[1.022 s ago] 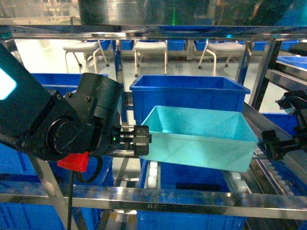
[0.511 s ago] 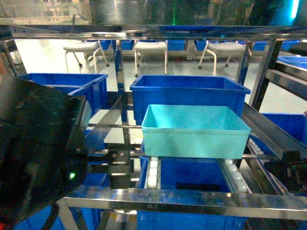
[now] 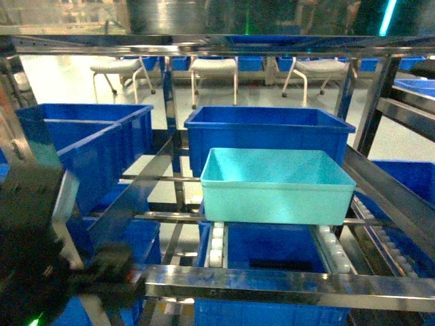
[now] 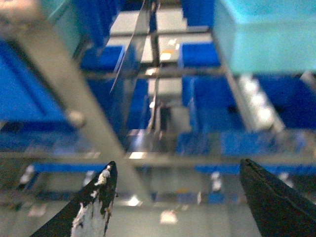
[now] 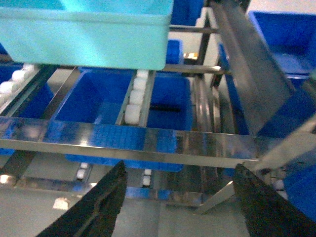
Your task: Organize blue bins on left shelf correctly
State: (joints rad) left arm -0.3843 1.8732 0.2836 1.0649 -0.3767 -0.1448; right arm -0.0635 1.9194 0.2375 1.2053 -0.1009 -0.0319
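One light turquoise blue bin (image 3: 275, 187) rests level on the white roller lane (image 3: 217, 244) of the left shelf (image 3: 285, 285), in front of a dark blue crate. Nothing is touching it. The left wrist view shows the bin (image 4: 261, 34) at the upper right, blurred, and the right wrist view shows the bin (image 5: 89, 29) at the upper left. My left gripper (image 4: 177, 165) is open and empty, below and in front of the shelf's front rail. Also open and empty, my right gripper (image 5: 180, 168) hangs below the front rail (image 5: 148, 143). Only a dark blur of my left arm (image 3: 41, 258) appears in the head view.
Dark blue crates stand behind the bin (image 3: 265, 132), on the lane to the left (image 3: 88, 136) and on the level below (image 3: 272, 251). A slanted steel divider rail (image 3: 136, 197) runs left of the bin. White chairs (image 3: 211, 68) stand far behind. Another rack holds a blue crate (image 3: 414, 85) at the right.
Both grippers let go of the turquoise bin and drew back and slightly up. The bin settled level on the rollers. The right gripper left the head view and the left arm moved to the lower left.
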